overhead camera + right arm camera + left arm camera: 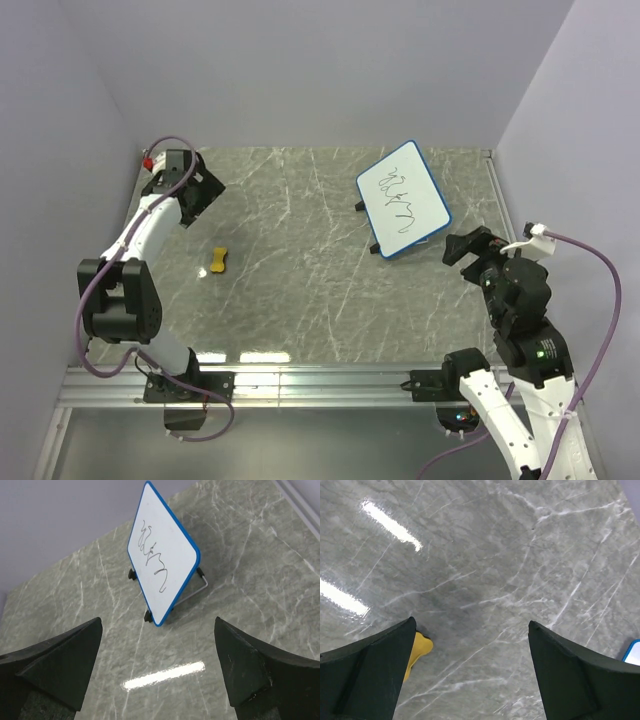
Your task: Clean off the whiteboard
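The whiteboard stands tilted on a wire stand at the back right of the table, white with a blue rim and black scribbles. It also shows in the right wrist view. A small yellow-orange eraser lies flat at the left. In the left wrist view the eraser peeks from behind my left finger. My left gripper is open and empty, above the table behind the eraser. My right gripper is open and empty, just right of the whiteboard's near corner.
Grey marble-patterned tabletop enclosed by lilac walls on the left, back and right. A metal rail runs along the near edge by the arm bases. Cables loop off both arms.
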